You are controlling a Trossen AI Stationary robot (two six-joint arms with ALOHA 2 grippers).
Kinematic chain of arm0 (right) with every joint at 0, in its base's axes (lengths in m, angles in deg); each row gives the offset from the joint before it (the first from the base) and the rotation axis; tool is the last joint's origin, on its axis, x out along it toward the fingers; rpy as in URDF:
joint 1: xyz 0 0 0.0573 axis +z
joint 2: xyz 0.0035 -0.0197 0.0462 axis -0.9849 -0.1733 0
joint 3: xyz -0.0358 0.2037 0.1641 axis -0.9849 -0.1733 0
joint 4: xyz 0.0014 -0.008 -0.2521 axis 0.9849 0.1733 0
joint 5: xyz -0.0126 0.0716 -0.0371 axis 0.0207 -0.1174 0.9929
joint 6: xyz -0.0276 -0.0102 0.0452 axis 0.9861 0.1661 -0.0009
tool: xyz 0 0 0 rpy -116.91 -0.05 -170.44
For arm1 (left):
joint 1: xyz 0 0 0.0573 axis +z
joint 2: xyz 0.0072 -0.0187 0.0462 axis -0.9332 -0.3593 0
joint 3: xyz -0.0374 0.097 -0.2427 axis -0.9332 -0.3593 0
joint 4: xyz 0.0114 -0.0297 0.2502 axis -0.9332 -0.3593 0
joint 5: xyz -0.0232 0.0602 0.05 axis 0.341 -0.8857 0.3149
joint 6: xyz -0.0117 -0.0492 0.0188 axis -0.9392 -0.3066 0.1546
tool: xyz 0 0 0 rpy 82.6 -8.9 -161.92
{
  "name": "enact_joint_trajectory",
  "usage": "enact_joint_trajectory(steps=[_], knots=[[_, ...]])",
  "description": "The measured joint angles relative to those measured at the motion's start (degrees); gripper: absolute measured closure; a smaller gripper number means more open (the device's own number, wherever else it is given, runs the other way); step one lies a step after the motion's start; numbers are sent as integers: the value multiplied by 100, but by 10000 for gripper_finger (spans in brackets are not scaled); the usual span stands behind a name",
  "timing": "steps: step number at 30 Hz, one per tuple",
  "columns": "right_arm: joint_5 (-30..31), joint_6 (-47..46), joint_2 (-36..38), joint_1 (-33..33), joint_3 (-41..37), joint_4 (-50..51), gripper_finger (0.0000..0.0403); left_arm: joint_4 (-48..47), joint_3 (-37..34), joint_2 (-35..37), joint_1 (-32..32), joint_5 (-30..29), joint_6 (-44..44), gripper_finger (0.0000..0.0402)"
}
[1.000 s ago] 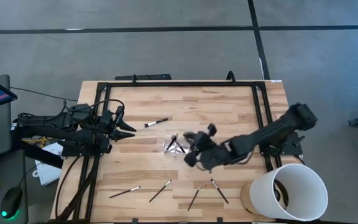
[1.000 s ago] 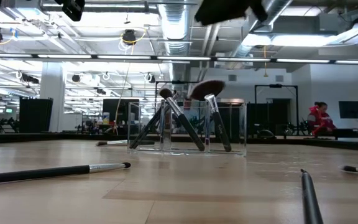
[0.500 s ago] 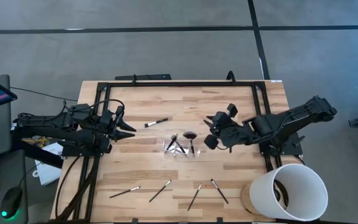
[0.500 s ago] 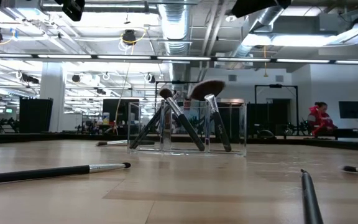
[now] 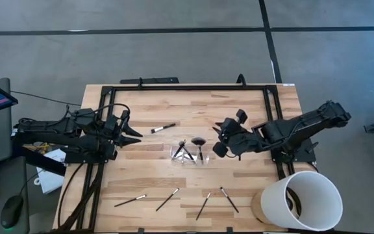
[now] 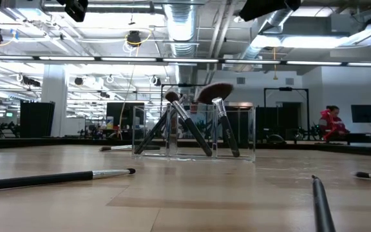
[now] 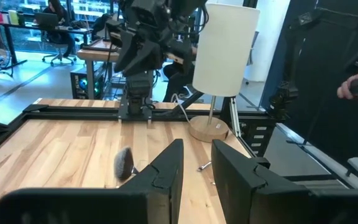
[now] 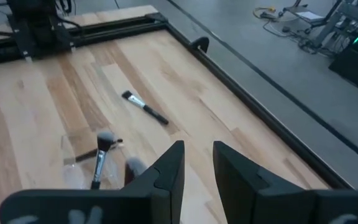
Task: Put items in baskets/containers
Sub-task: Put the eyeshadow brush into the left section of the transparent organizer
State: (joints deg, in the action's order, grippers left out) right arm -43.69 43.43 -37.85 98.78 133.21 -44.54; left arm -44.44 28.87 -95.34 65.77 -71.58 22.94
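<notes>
A small clear tray (image 5: 188, 155) stands mid-table and holds several brushes with their handle ends down. They lean on its walls with their heads up (image 6: 195, 132), and one has a wide fan head (image 6: 214, 93). One loose brush (image 5: 163, 128) lies beyond the tray, and several others lie near the front edge (image 5: 167, 199). My right gripper (image 5: 217, 136) hovers right of the tray, tipped down toward it, open and empty (image 8: 199, 168). My left gripper (image 5: 135, 136) waits level at the left, open and empty (image 7: 197, 168).
A lamp with a large white shade (image 5: 304, 198) stands at the table's near right corner. A black frame (image 5: 187, 88) runs along the far, left and right edges. Bare wood lies between the tray and the front row of brushes (image 6: 57, 178). A person (image 6: 330, 122) is far behind.
My right gripper has drawn back from above the tray toward the table's right edge and risen, then come to rest. The fan-headed brush, which the gripper covered in the high view before, now shows standing in the tray. The tray and brushes have stayed put.
</notes>
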Motion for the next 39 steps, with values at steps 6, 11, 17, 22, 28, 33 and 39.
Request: enact_joint_trajectory(steps=[6,11,17,22,28,33,39], knots=[[-138,0,-102,-5,4,-53,326,5,2,1,1,0,-1,321],[-161,0,-163,-13,7,-60,326,18,2,-1,1,0,22,321],[-254,0,-183,-15,4,-53,326,16,2,1,1,0,-48,321],[-262,0,-183,-15,4,-51,326,14,2,-1,1,0,-59,321],[-260,-1,-183,-15,4,-53,326,0,2,0,0,0,-63,321],[-260,0,-183,-15,4,-53,326,-1,2,1,1,0,-78,321],[-260,0,-182,-15,4,-53,326,-660,6,-30,-1,-565,-457,321]])
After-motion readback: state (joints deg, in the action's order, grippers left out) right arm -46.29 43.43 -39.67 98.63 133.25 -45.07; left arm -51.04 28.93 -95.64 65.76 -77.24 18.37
